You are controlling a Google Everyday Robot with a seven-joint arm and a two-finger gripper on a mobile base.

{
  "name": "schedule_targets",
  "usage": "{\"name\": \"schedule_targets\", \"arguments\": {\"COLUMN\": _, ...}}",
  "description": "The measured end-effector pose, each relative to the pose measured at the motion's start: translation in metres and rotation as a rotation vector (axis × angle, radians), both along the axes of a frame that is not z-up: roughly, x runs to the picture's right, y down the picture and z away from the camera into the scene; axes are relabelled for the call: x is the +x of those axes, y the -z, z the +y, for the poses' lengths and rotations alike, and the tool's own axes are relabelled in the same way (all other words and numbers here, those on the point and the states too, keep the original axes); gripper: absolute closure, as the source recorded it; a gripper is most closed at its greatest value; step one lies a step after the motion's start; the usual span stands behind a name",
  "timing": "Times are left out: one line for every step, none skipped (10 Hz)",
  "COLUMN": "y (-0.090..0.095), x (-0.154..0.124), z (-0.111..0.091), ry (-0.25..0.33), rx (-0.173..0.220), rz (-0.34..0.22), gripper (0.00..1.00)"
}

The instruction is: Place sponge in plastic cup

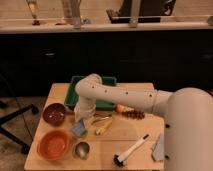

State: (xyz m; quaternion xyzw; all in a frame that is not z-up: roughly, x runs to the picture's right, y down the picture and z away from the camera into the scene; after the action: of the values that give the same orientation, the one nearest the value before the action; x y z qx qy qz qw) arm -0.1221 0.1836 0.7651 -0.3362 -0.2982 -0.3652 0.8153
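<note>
Right now my arm [117,95] reaches in from the right across the table [60,91], bends at the elbow over the green tray [107,80], and drops toward the near-left part of the tabletop. My gripper [80,119] hangs at the end of it, above the sponge [78,129] and well clear of its top.

One sponge lies on the wood, a grey-blue squarish block turned so a corner points toward the table's front edge; being nearly square, it has no clear long axis. It sits between the dark bowl [54,113] to its upper left, the orange bowl [52,145] to its lower left and the metal cup [81,149] just in front of it.

I make out a faint see-through shape just right of my wrist, which may be the plastic cup [98,120], but the view is too poor to be sure.

Counting the rest: two bowls, one metal cup, one tray, one brush [131,150] lying diagonally with its dark head toward the front, one yellow piece [103,129] beside the sponge, one reddish-orange snack [128,112] near the tray, and one pale grey wedge [158,148] at the right edge.
</note>
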Motion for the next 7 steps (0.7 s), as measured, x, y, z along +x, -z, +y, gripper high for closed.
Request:
{"name": "schedule_targets", "arguments": {"y": 0.0, "x": 0.0, "z": 0.0, "ry": -0.002, "rx": 0.002, "rz": -0.004, "gripper": 0.2}}
{"name": "schedule_targets", "arguments": {"y": 0.0, "x": 0.0, "z": 0.0, "ry": -0.002, "rx": 0.006, "rz": -0.008, "gripper": 0.2}}
{"name": "schedule_targets", "arguments": {"y": 0.0, "x": 0.0, "z": -0.001, "ry": -0.002, "rx": 0.011, "rz": -0.016, "gripper": 0.2}}
{"name": "schedule_targets", "arguments": {"y": 0.001, "x": 0.001, "z": -0.002, "ry": -0.005, "rx": 0.018, "rz": -0.027, "gripper": 0.2}}
{"name": "schedule_targets", "arguments": {"y": 0.001, "x": 0.004, "z": -0.004, "ry": -0.01, "rx": 0.025, "rz": -0.036, "gripper": 0.2}}
{"name": "schedule_targets", "arguments": {"y": -0.001, "x": 0.01, "z": -0.008, "ry": -0.024, "rx": 0.025, "rz": -0.049, "gripper": 0.2}}
{"name": "schedule_targets", "arguments": {"y": -0.005, "x": 0.021, "z": -0.011, "ry": -0.045, "rx": 0.018, "rz": -0.06, "gripper": 0.2}}
